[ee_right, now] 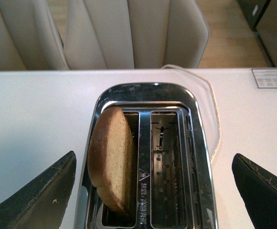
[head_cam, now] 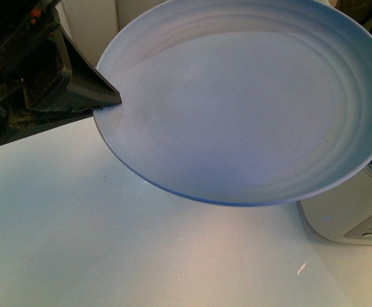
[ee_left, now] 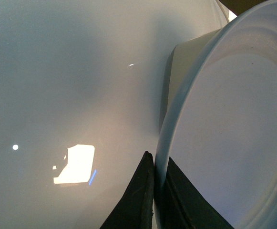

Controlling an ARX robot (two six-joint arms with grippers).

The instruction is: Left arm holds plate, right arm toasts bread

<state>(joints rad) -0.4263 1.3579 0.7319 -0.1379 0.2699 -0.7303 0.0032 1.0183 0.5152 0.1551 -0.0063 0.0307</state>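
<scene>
The pale-blue plate (head_cam: 250, 109) hangs tilted in the air, filling most of the front view, with nothing on it. My left gripper (head_cam: 99, 99) is shut on its left rim; in the left wrist view the plate (ee_left: 233, 133) has its rim pinched between the two black fingers (ee_left: 140, 195). The tan bread (ee_right: 110, 155) stands upright in one slot of the chrome toaster (ee_right: 148, 157), sticking out and leaning on the slot's edge. The other slot is empty. My right gripper (ee_right: 155, 188) hovers above the toaster, open wide, with a fingertip on each side and nothing held.
The white toaster body (head_cam: 352, 214) with its buttons stands on the white table (head_cam: 109, 243) at the front view's right, partly under the plate. Its white cord (ee_right: 212, 114) trails across the table. Beige chairs (ee_right: 128, 33) stand beyond the table's far edge.
</scene>
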